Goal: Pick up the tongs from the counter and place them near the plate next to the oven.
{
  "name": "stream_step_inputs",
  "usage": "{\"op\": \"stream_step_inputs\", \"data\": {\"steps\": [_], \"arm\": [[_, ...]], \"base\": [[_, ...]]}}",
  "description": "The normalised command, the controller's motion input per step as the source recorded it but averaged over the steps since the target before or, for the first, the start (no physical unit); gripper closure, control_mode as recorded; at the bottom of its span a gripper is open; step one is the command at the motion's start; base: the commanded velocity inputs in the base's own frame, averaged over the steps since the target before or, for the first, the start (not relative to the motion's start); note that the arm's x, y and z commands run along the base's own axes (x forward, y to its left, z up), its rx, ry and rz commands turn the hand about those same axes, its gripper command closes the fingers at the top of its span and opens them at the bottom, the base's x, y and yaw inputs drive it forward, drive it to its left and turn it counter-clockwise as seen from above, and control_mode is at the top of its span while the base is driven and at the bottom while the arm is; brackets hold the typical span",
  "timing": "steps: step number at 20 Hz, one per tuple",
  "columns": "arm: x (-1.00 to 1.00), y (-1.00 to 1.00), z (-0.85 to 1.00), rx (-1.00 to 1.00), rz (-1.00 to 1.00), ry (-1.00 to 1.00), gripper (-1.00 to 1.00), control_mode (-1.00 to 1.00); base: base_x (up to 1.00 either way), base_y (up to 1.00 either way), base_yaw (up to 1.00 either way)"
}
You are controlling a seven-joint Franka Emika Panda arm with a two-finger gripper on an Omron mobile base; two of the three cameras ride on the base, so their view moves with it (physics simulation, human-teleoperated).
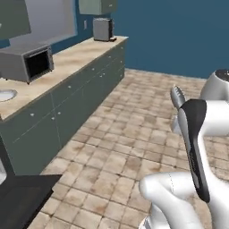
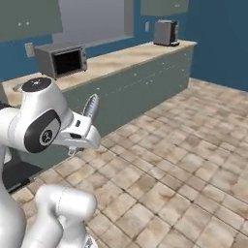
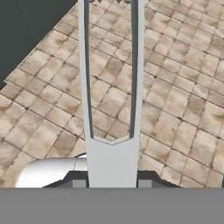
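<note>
Pick-up done: two-finger gripper [image 3: 112, 183] is clamped on the slim silver-grey metal tongs [image 3: 111, 87], carried above the tiled floor. Remaining: set them by the small round plate [image 1: 5, 95] on the beige counter [image 1: 67, 60].

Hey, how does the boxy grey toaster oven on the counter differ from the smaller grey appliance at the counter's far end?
The toaster oven is wide and low; the far appliance is narrower and taller. The toaster oven shows a dark front window; the far appliance has a grey side and a black front. The toaster oven stands nearer the robot; the far appliance sits by the corner. Both are grey boxes on the beige counter.
</note>
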Motion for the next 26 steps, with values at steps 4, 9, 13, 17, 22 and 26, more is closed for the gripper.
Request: {"op": "stream_step_inputs", "data": {"steps": [4,9,13,17,22,26], "arm": [[0.00,0.00,0.00,0.00,0.00,0.00,1.00,1.00],[0.00,0.00,0.00,0.00,0.00,0.00,1.00,1.00],[0.00,0.00,0.00,0.00,0.00,0.00,1.00,1.00],[0.00,0.00,0.00,0.00,0.00,0.00,1.00,1.00],[0.00,0.00,0.00,0.00,0.00,0.00,1.00,1.00],[0.00,0.00,0.00,0.00,0.00,0.00,1.00,1.00]], "base": [[1.00,-0.08,0.88],[1.00,-0.41,0.79],[1.00,-0.68,0.66],[1.00,-0.53,0.75],[0.96,-0.58,0.75],[0.73,-0.94,0.56]]}}
